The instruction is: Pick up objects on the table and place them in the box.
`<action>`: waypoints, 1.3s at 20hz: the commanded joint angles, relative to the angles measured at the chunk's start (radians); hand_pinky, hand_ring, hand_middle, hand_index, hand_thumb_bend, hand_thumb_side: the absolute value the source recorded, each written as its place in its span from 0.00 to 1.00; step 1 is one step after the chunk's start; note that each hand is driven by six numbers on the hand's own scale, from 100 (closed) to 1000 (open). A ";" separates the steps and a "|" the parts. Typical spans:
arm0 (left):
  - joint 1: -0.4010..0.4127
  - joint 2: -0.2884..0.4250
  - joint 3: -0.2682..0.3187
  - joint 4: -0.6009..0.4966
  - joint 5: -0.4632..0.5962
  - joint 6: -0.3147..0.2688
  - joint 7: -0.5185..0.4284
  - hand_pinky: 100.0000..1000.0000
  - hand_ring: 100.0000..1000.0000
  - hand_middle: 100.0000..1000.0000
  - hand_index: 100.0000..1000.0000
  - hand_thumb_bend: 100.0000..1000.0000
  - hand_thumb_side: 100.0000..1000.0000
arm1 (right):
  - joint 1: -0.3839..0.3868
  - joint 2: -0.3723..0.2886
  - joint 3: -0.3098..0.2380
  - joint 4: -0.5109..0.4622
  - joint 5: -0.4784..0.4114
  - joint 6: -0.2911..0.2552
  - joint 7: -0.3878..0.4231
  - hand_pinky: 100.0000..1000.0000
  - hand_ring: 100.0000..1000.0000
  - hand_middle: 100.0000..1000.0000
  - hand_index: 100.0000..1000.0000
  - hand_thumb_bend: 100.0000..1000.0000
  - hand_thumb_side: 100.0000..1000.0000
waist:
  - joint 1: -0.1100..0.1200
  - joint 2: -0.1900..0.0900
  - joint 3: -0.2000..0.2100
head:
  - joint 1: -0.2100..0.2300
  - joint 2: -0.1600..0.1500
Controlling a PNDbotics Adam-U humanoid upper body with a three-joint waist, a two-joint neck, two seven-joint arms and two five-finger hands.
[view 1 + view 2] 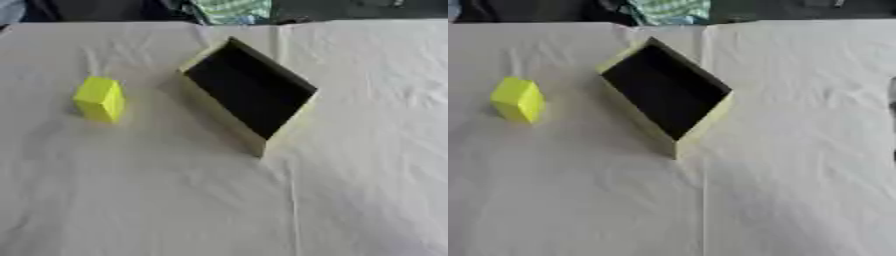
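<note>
Standing on the left half of the worktop (175,200): one yellow block (99,98), upright, resting on the white cloth (367,150) that covers the surface. Well apart from the box (249,95), to its left. Not touched by anything.

Box: pale yellow walls, dark interior, open top, set at an angle to the worktop edges with one corner toward the viewer. Nothing visible inside, so far as the dark interior allows a judgement.

Hands: neither appears in either eye view. A dark sliver at the right edge of the right eye view cannot be identified. State of the fingers: cannot tell, since none are in view; nothing held within the views.

Step in hand, as a judgement: the start of the first pick, with no object yet transferred. Only one loose object visible on the worktop.

Next move, as a judgement: reach with the left hand, the nearer side. Open the fingers wider than the block. Descend over the block and close across two opposite flat faces. Lift clear of the cloth, carry right toward the box, pass over the near wall, release above the dark interior.
</note>
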 commanded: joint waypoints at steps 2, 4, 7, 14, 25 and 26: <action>-0.006 0.021 0.002 -0.020 -0.008 0.017 -0.029 0.58 0.55 0.50 0.73 0.00 0.87 | -0.007 -0.014 -0.006 -0.017 0.008 0.002 -0.002 0.72 0.74 0.50 0.81 0.00 0.69 | -0.015 -0.034 0.001 | -0.010 0.012; -0.009 0.042 -0.003 -0.017 -0.038 0.052 -0.085 0.59 0.55 0.51 0.75 0.00 0.87 | -0.007 -0.015 -0.005 -0.017 0.009 0.003 -0.001 0.72 0.74 0.50 0.81 0.00 0.69 | -0.014 -0.035 0.000 | -0.011 0.013; -0.051 0.114 -0.017 0.042 -0.198 0.110 -0.274 0.63 0.58 0.54 0.77 0.00 0.85 | -0.006 -0.018 -0.003 -0.017 0.009 0.005 -0.001 0.72 0.74 0.50 0.81 0.00 0.69 | -0.012 -0.038 0.000 | -0.012 0.016; -0.197 0.302 -0.082 0.279 -0.457 0.035 -0.793 0.77 0.70 0.66 0.80 0.00 0.86 | -0.004 -0.022 0.005 -0.017 0.008 0.010 0.004 0.72 0.74 0.50 0.81 0.00 0.69 | -0.002 -0.046 -0.009 | -0.006 0.017; -0.431 0.363 -0.214 0.657 -0.533 -0.156 -1.299 0.93 0.87 0.80 0.87 0.26 0.76 | -0.012 -0.018 0.017 -0.017 0.002 0.017 0.018 0.72 0.74 0.50 0.81 0.00 0.69 | 0.007 -0.051 -0.031 | 0.018 0.014; -0.444 0.360 -0.223 0.680 -0.540 -0.169 -1.333 0.94 0.88 0.80 0.88 0.32 0.75 | -0.013 -0.017 0.017 -0.017 0.001 0.018 0.019 0.72 0.74 0.50 0.81 0.00 0.69 | 0.007 -0.051 -0.033 | 0.020 0.014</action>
